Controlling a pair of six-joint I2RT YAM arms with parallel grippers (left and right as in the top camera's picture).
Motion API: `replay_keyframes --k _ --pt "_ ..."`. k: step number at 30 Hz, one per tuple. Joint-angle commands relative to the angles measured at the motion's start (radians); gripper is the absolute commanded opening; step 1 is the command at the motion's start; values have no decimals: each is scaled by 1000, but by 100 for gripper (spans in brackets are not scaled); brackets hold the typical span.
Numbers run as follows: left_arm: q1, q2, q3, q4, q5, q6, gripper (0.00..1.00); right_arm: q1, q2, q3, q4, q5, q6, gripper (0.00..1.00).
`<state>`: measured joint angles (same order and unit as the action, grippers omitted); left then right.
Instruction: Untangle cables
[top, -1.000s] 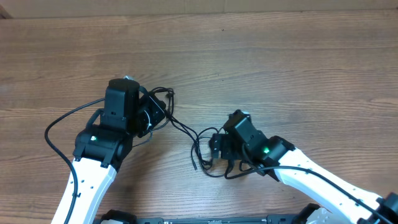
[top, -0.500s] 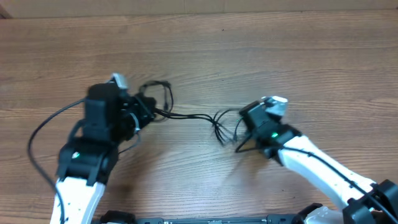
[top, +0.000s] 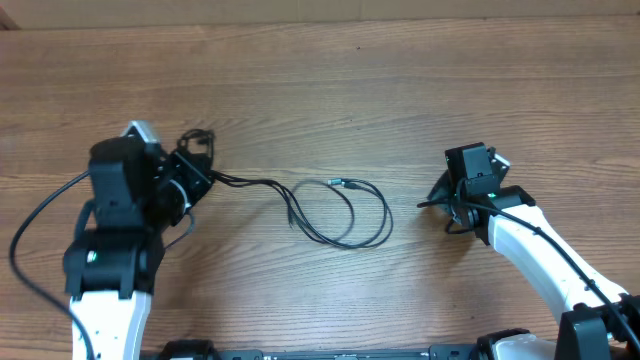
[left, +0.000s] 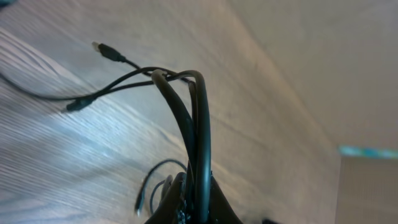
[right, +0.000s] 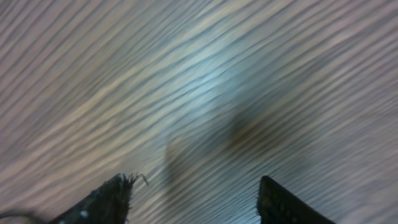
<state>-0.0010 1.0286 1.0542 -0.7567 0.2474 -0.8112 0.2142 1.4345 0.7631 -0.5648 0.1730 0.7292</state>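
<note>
Wooden table carries looped cables — left gripper jaws pinch their end; right gripper jaws stand spread.

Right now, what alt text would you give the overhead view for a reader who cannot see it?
The left gripper is shut on a bunch of thin black cables, which trail right into a loose loop on the wooden table. The right gripper stands open, clear of them.

No legible text or markings
</note>
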Motion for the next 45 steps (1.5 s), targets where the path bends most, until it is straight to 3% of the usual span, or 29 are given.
replay_keyframes --k 1,7,12,18,23,27,28,32,35,39,45 --pt "-36 73 20 5 106 5 4 16 -1 17 10 -161 -4 76" --pt "-86 190 20 45 193 118 4 28 -1 17 10 -311 -3 100" --pt "-126 261 20 60 191 122 4 28 -1 17 23 -542 -40 100" --pt "-150 343 20 62 190 100 5 28 -1 17 90 -938 -457 100" --pt "-172 429 20 62 190 89 6 28 -1 17 96 -959 -538 100" --pt "-175 500 20 62 161 90 13 28 -1 17 112 -955 -537 100" --pt "-175 517 20 61 135 90 20 28 -1 17 115 -946 -537 100" --pt "-177 594 20 42 26 90 61 28 -1 17 115 -894 -537 100" --pt "-177 657 20 26 31 90 75 28 -1 17 114 -889 -536 100" --pt "-177 731 20 -3 34 90 80 28 -1 17 115 -890 -525 100" --pt "-177 784 20 -16 95 90 75 28 -1 17 115 -889 -525 100"
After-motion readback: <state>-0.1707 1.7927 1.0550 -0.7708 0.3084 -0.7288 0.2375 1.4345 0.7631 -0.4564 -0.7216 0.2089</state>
